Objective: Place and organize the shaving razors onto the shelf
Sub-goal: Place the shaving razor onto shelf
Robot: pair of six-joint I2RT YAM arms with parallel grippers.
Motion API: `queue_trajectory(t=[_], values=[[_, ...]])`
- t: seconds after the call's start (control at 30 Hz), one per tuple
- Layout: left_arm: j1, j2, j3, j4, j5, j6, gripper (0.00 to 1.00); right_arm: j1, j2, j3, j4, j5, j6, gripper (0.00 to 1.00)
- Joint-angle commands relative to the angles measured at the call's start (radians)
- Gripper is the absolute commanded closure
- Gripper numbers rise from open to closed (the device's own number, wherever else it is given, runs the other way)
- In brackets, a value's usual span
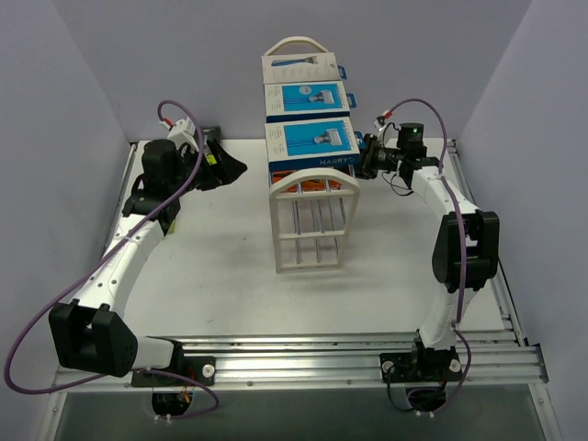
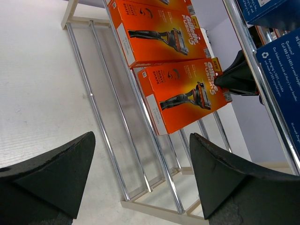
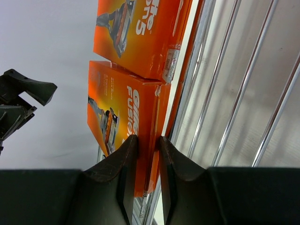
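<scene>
White table (image 1: 230, 294), matte top; ribbed metal rail (image 1: 303, 363) along near edge; pale walls (image 1: 55, 138), perhaps lavender-tinted, around.

These razor boxes (image 2: 180, 96) are glossy cardboard, shelf bars (image 2: 100, 117) shiny metal, claw fingers (image 2: 225, 173) matt plastic.

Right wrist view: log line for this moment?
right gripper: shut on orange box, tier below top of shelf | left gripper: open, empty, clear of shelf | top tier: three blue boxes
</scene>
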Motion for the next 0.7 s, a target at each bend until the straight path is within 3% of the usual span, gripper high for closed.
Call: queue_trajectory(t=[0.0,0.27,0.67], values=[[0.008,-0.009,-0.002,0.054,0.023,-0.003,0.10,0.011,0.016,0.037,0.013,-0.004,-0.013,0.93],[0.018,-0.006,-0.002,0.059,0.035,-0.007,0.10,0.011,0.019,0.041,0.028,-0.005,0.004,0.76],[0.018,0.004,-0.004,0.066,0.046,-0.013,0.10,0.011,0.017,0.034,0.028,-0.011,0.001,0.69]])
